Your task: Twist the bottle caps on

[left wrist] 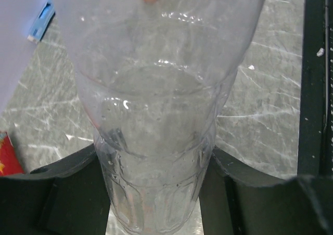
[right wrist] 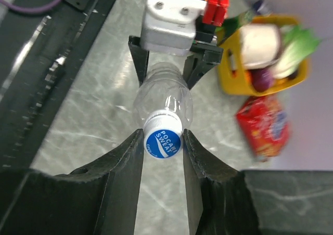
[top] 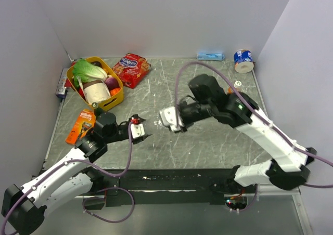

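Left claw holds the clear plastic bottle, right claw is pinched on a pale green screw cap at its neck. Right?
No, the round plastic screw cap in the right claw is blue with white lettering, not pale green; the right wrist view shows it. The left claw does hold the colourless see-through plastic bottle.

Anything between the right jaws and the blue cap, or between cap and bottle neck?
Nothing visible. The right gripper has its jaws shut directly on the blue Pocari Sweat cap. The cap sits on the neck of the clear bottle, which the left gripper clamps by its body.
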You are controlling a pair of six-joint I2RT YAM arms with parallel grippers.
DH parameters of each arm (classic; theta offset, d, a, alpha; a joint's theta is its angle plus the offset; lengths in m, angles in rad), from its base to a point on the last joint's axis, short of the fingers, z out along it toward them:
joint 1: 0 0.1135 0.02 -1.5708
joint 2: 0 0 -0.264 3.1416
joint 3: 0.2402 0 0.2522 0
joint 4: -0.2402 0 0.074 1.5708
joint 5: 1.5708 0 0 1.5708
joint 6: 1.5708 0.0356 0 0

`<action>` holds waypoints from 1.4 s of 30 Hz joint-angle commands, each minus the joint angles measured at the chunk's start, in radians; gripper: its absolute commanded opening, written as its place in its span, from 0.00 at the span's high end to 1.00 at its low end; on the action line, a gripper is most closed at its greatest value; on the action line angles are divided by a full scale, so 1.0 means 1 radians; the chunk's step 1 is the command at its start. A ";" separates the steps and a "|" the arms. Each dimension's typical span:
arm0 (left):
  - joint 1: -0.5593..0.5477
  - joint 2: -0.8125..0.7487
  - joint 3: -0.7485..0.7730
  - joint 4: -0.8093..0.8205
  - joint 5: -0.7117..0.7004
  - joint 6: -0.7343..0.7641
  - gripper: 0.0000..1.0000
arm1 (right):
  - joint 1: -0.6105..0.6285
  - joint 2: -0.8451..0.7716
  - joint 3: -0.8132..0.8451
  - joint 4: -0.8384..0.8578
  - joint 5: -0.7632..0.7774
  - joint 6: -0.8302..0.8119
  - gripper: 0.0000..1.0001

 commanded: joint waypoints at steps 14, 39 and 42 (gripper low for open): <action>-0.030 0.068 -0.136 0.749 -0.331 -0.554 0.99 | -0.118 0.552 0.450 -0.412 0.092 0.784 0.88; -0.037 0.151 -0.030 0.692 -0.337 -0.424 0.99 | -0.131 0.604 0.524 -0.416 0.152 0.861 0.72; -0.037 0.151 -0.064 0.672 -0.328 -0.441 0.99 | -0.147 0.601 0.602 -0.424 0.129 0.838 0.51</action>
